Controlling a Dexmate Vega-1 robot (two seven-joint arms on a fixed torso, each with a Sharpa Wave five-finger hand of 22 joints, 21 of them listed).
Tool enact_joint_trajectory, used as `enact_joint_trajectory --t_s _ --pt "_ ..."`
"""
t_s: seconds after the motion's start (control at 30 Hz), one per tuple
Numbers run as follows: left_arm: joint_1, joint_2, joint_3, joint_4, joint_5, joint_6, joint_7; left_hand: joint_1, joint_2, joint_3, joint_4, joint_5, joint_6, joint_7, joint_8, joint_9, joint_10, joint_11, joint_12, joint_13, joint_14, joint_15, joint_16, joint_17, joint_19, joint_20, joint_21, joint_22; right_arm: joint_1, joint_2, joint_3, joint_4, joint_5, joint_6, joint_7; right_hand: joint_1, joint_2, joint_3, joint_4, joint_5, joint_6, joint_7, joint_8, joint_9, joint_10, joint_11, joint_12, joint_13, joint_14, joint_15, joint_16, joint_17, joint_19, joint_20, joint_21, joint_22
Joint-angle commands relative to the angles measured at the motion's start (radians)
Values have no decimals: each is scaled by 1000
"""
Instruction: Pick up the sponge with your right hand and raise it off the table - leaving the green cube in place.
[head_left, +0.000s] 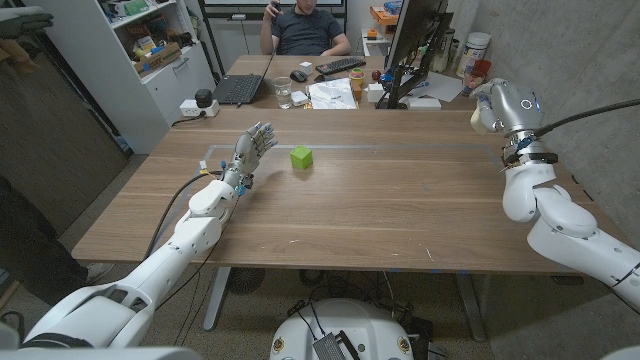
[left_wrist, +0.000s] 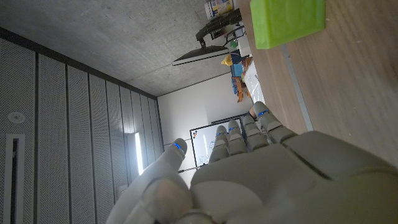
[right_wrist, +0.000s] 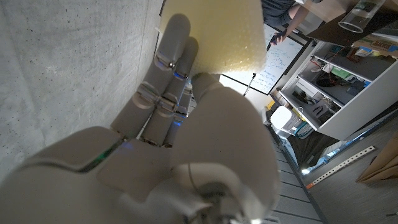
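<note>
Yellow and soft, the foam sponge (right_wrist: 214, 37) sits in our right hand (right_wrist: 180, 143). In the right wrist view our fingers (right_wrist: 168, 68) lie along one side of it and our thumb presses on the other side, so the hand is clamped on the sponge. In the head view our right hand (head_left: 488, 108) is lifted up at about 2 o'clock, above the far right part of the brown wooden table (head_left: 400, 210). We can see a pale bit of the sponge (head_left: 479, 122) in it there, and it is well off the table top.

The small green cube (head_left: 301, 157) stands on the table at about 12 o'clock, a little past the middle. It is well apart from the sponge.

Our left hand (head_left: 251, 150) is at about 11 o'clock, just to the left of the cube. Its fingers are straight, a little apart, and hold nothing. It does not touch the cube. In the left wrist view our left hand (left_wrist: 261, 168) reaches toward the green cube (left_wrist: 287, 22), with bare wood between them.

A person in a dark shirt (head_left: 305, 28) sits behind the table, near a black laptop (head_left: 240, 88).
</note>
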Motion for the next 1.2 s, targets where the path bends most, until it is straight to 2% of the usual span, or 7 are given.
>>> enact_joint_trajectory --t_s 0.03,0.1,0.13,0.17,0.2,0.47,1.2 --pt "15 8 -6 -19 -5 -2 4 -10 14 -4 -1 6 0 0 3 3 -4 -2 5 3 -3 0 2 4 5 -2 -2 5 -41 49 59 9 -20 72 -110 30 22 -5 1 7 6 -3 6 6 11 2 136 116 49 -67 -9 4 -19 -11 14 2" --pt "18 10 -6 -23 -5 0 7 -10 14 -4 -1 6 -1 -1 3 3 -4 -2 5 3 -3 0 2 4 5 -1 -3 5 -46 64 71 25 -5 115 -143 31 23 -6 2 7 5 -4 5 6 9 0 137 117 48 -67 -14 4 -21 -11 17 2" --pt "19 11 -7 -24 -5 1 7 -10 14 -4 -1 6 -1 0 3 3 -4 -2 5 3 -3 0 2 4 6 -1 -3 5 -37 83 62 28 -26 99 -165 31 23 -7 2 7 4 -5 5 6 10 0 137 116 49 -67 -14 5 -22 -11 18 2" --pt "20 12 -7 -25 -5 1 8 -10 14 -4 -1 6 0 -1 3 3 -4 -2 5 3 -3 0 2 4 5 -1 -3 5 -50 64 71 17 -23 98 -134 31 23 -7 2 7 3 -4 5 6 9 1 137 116 48 -67 -15 4 -23 -11 18 2" --pt "20 13 -6 -27 -5 3 7 -10 14 -4 -1 6 -1 0 3 3 -4 -2 5 3 -3 0 2 4 6 -1 -3 5 -46 76 69 25 -23 108 -151 32 24 -7 3 7 4 -4 5 6 7 1 138 118 48 -67 -18 4 -24 -11 20 2" --pt "25 12 -5 -35 -5 2 8 -10 14 -5 -1 6 0 0 3 3 -4 -2 5 3 -3 1 2 4 6 -1 -4 5 -58 82 79 20 -39 108 -128 34 25 -10 4 7 2 -4 5 8 4 0 137 117 50 -67 -25 6 -29 -11 27 1" --pt "53 20 -9 -58 -6 8 31 -9 15 -8 0 6 0 0 3 3 -4 -3 5 3 -3 1 2 3 7 -1 -7 5 -73 110 93 37 -54 142 -136 39 29 -18 7 6 0 -4 6 15 0 -6 141 119 57 -66 -43 18 -43 -11 51 0"
